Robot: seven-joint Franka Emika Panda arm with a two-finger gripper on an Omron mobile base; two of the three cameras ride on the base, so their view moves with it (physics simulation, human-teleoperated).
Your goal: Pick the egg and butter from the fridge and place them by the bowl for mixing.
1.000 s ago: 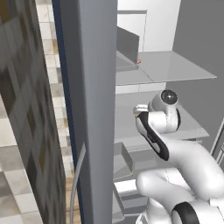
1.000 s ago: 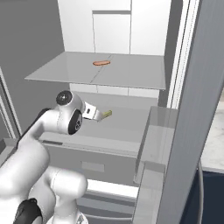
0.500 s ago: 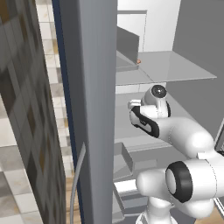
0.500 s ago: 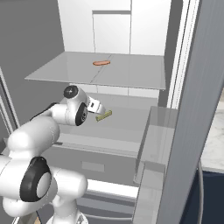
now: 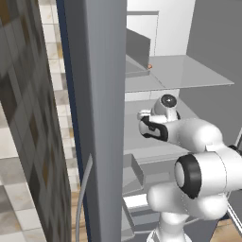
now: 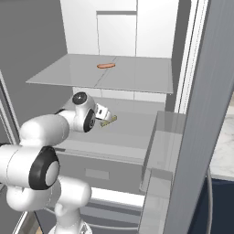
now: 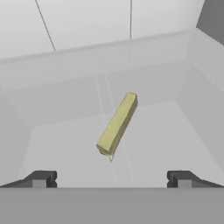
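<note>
From the left base view I have the arm reaching into the fridge [image 5: 101, 94] under the upper glass shelf [image 5: 189, 73], its wrist turned toward the back wall; the door edge hides what lies ahead of it.

From the right base view the gripper [image 6: 106, 115] sits over the middle shelf, and the butter [image 6: 109, 120] lies on that shelf just beside its tip, apart from it as far as I can tell. A brownish-orange lump [image 6: 106, 66] rests on the glass shelf above, well apart.

In the hand view the butter [image 7: 117, 124] lies flat ahead of me, roughly centred between the fingertips [image 7: 40, 179] but beyond them, its length running diagonally from near left to far right. The jaws stand spread wide and hold nothing.

I judge the stick light, fairly soft and a bit slick, so a hard squeeze could dent it. I would take it across its narrow sides near mid-length, which calls for rolling the wrist to square up with its slant, then easing forward
</note>
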